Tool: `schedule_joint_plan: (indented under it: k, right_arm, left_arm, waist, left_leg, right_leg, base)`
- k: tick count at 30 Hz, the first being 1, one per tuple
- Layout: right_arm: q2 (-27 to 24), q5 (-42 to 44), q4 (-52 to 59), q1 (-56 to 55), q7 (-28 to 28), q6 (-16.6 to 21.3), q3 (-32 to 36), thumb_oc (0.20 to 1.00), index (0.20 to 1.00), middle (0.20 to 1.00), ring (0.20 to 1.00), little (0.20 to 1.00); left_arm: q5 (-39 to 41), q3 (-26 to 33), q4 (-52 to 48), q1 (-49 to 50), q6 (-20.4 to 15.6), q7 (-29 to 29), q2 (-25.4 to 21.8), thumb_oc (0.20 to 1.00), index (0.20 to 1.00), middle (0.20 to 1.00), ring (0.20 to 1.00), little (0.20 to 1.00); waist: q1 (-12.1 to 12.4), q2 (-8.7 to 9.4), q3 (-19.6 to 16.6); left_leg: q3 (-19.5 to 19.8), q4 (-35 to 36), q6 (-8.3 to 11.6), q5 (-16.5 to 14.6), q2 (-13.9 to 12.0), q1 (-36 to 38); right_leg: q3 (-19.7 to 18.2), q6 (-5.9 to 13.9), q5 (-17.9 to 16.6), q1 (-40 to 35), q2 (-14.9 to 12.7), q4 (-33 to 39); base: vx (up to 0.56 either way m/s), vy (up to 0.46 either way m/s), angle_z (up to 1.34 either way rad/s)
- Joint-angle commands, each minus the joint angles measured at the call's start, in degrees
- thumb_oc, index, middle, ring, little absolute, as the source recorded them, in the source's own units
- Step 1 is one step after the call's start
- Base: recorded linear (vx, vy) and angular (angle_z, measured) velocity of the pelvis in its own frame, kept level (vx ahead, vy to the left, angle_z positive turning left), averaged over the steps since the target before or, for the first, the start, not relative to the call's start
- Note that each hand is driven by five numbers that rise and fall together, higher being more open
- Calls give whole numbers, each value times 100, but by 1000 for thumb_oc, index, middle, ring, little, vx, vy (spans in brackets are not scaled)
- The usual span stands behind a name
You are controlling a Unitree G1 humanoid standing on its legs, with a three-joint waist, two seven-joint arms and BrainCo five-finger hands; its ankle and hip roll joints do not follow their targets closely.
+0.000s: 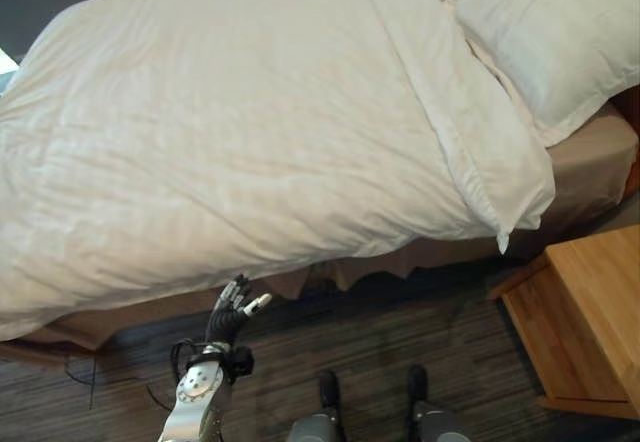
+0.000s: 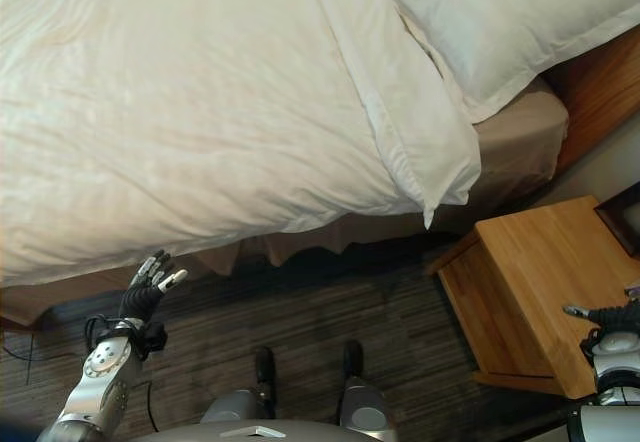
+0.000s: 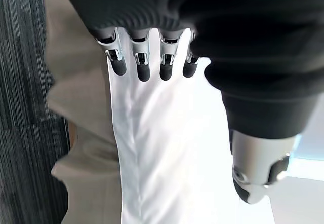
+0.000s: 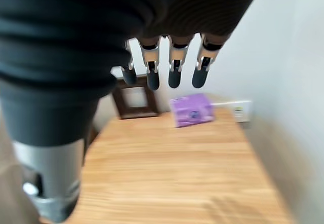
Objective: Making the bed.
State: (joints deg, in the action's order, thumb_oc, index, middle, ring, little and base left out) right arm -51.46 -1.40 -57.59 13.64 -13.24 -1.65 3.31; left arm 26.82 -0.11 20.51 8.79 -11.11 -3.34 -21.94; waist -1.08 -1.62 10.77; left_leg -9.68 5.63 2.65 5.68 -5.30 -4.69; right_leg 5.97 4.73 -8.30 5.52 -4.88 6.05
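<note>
**A:** Starting at the left — the left hand (image 1: 232, 314) sat low by the bedside, fingers straight and relaxed, holding nothing. The duvet (image 1: 230, 132) lay just above and ahead of it, its hanging edge (image 3: 152, 148) right past the fingertips in the left wrist view.

**B:** So that was the nearer hand?

**A:** By a long way. The duvet's long axis ran across the view, from the foot at the left to the pillow (image 2: 510, 22) at the right, and the near edge drooped over the tan bed skirt (image 1: 345, 267). Any tug, I'd judge, would go up and forward from there.

**B:** And the surface?

**A:** Mostly smooth, with a folded-back band (image 2: 390, 102) near the pillow whose corner hung off the side. Dark striped carpet (image 1: 400, 332) below.

**B:** The far right?

**A:** The right hand (image 2: 605, 315) hovered over the wooden nightstand (image 2: 520, 292), well apart from the bedding — fingers loose and empty. A purple box (image 4: 191, 110) sat on it, possibly tissues; too blurred to tell.
</note>
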Motion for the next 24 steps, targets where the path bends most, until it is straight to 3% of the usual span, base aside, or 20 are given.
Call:
schedule_joint_plan:
  k: [1,6,7,8,12,24]
  right_arm:
    - [-237,1364,651,654,-93,547,31,200,200,200,200,200]
    - [261,3634,1393,909,308,1115,318,200,200,200,200,200]
    - [259,3655,1393,905,317,1117,322,200,200,200,200,200]
    - [362,4390,1685,1179,434,1281,396,200,200,200,200,200]
    - [251,5485,1849,2109,550,1465,304,200,200,200,200,200]
    - [-217,6310,1551,4108,470,1897,-67,200,200,200,200,200]
  left_arm:
    - [234,269,-35,-366,-307,-118,-93,1000,1000,1000,1000,1000]
    - [359,351,-91,-374,-348,-106,-187,1000,1000,1000,1000,1000]
    - [362,352,-88,-379,-348,-105,-194,1000,1000,1000,1000,1000]
    - [477,338,-26,-412,-356,-95,-193,1000,1000,1000,1000,1000]
    - [731,251,-51,-489,-422,-28,-177,1000,1000,1000,1000,1000]
    - [896,102,-146,-760,-707,-42,-342,1000,1000,1000,1000,1000]
  waist:
    - [153,311,166]
    - [248,301,249]
    - [249,306,251]
    - [313,279,345]
    - [451,168,486]
    - [769,-100,866]
  left_leg:
    - [116,-63,570,-276,-334,152]
    - [128,-63,608,-245,-362,91]
    - [129,-63,609,-244,-362,89]
    - [143,-63,642,-203,-363,-8]
    - [141,-63,737,-92,-408,-279]
    - [132,-63,1007,195,-479,-903]
  right_leg:
    - [148,351,954,-509,-293,-105]
    - [178,331,947,-442,-262,-105]
    - [178,331,947,-440,-262,-105]
    - [188,335,931,-335,-260,-105]
    - [291,358,879,-63,-253,-105]
    - [497,379,818,419,-257,-105]
  base:
    - [4,-27,-5]
    - [1,-34,-1]
    - [-69,-32,-2]
    - [-68,-24,1]
    - [-60,-19,4]
    - [-27,-45,15]
